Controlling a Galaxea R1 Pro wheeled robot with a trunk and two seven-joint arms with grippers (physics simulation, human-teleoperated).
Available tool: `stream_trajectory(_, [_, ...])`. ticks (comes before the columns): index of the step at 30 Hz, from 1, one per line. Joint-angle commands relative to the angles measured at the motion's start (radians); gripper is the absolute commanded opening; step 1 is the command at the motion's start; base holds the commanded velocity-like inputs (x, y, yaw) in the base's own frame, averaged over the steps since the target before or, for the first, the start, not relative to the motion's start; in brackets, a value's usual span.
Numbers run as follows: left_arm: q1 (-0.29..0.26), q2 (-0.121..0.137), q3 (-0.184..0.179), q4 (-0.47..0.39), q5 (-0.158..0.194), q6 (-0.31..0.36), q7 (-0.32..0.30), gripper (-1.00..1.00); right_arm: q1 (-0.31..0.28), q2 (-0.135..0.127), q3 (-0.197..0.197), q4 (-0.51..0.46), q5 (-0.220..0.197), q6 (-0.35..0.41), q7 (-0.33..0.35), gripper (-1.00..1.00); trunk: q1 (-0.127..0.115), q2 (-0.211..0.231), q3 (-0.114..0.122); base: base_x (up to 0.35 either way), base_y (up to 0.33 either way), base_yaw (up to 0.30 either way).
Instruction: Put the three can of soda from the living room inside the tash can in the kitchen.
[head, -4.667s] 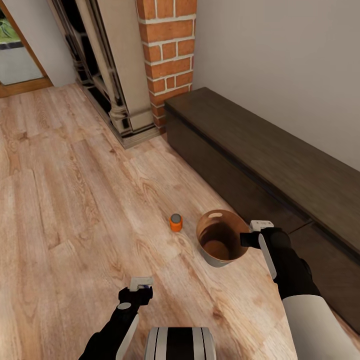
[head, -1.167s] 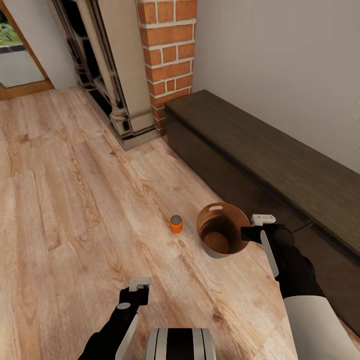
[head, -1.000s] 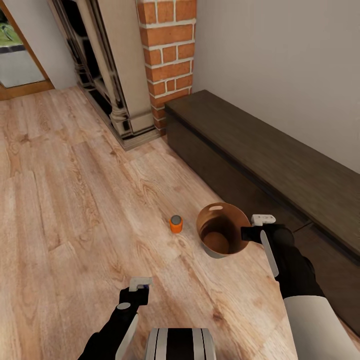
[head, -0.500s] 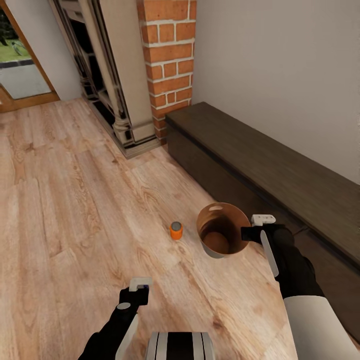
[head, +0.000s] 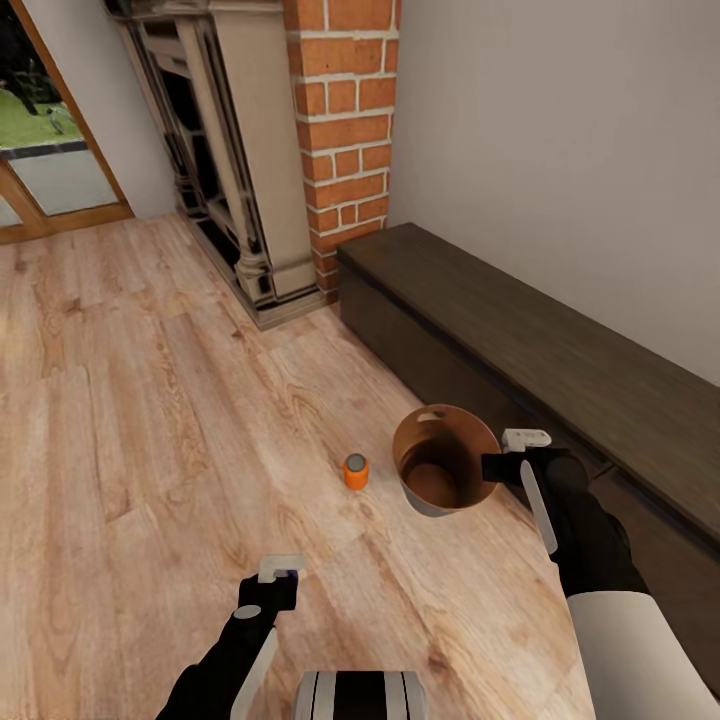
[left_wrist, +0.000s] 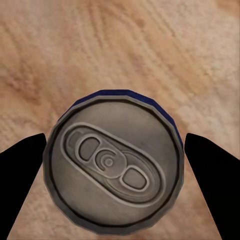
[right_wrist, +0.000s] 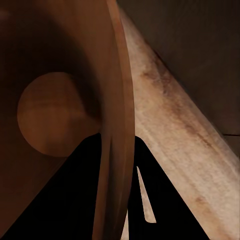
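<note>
An orange can of soda (head: 355, 471) with a grey top stands upright on the brown plank floor, just left of the tash can (head: 412, 440). The tash can, pale outside and orange-brown inside, hangs tilted from my right gripper (head: 505, 457), which is shut on its rim (right_wrist: 117, 90). I see nothing inside it. My left gripper (head: 281, 572) hovers low over the floor, shut on a dark blue can of soda (left_wrist: 112, 165) whose grey top sits between the black fingers (left_wrist: 20, 170).
A long low dark-wood cabinet (head: 560, 350) runs along the wall on the right, close behind the tash can. A red-brick fireplace (head: 345, 130) stands at the back, a wood-framed glass door (head: 50, 170) at far left. Open plank floor (head: 150, 400) lies to the left.
The whole picture has shifted down, so the camera has moved. Early on the tash can rose a little in my right gripper. Both grippers keep their hold.
</note>
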Motion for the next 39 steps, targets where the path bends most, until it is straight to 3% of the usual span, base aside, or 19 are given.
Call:
stream_trajectory(1, [0.000, 0.000, 0.000, 0.000, 0.000, 0.000, -0.001, -1.00, 0.000, 0.000, 0.000, 0.000, -0.010, 0.000, 0.004, -1.00, 0.000, 0.000, 0.000, 0.000, 0.000, 0.028])
stream_trajectory(5, [0.000, 0.000, 0.000, 0.000, 0.000, 0.000, -0.001, -1.00, 0.000, 0.000, 0.000, 0.000, -0.010, 0.000, 0.004, -1.00, 0.000, 0.000, 0.000, 0.000, 0.000, 0.016])
stream_trajectory(19, [0.000, 0.000, 0.000, 0.000, 0.000, 0.000, -0.001, -1.00, 0.000, 0.000, 0.000, 0.000, -0.010, 0.000, 0.004, -1.00, -0.054, 0.098, 0.044, 0.000, 0.000, 0.001])
stream_trajectory(23, [0.000, 0.000, 0.000, 0.000, 0.000, 0.000, -0.001, -1.00, 0.000, 0.000, 0.000, 0.000, -0.010, 0.000, 0.004, -1.00, -0.054, 0.098, 0.044, 0.000, 0.000, 0.000])
stream_trajectory(39, [0.000, 0.000, 0.000, 0.000, 0.000, 0.000, -0.001, -1.00, 0.000, 0.001, 0.000, 0.000, -0.010, 0.000, 0.004, -1.00, -0.115, 0.210, 0.094, 0.000, 0.000, 0.000])
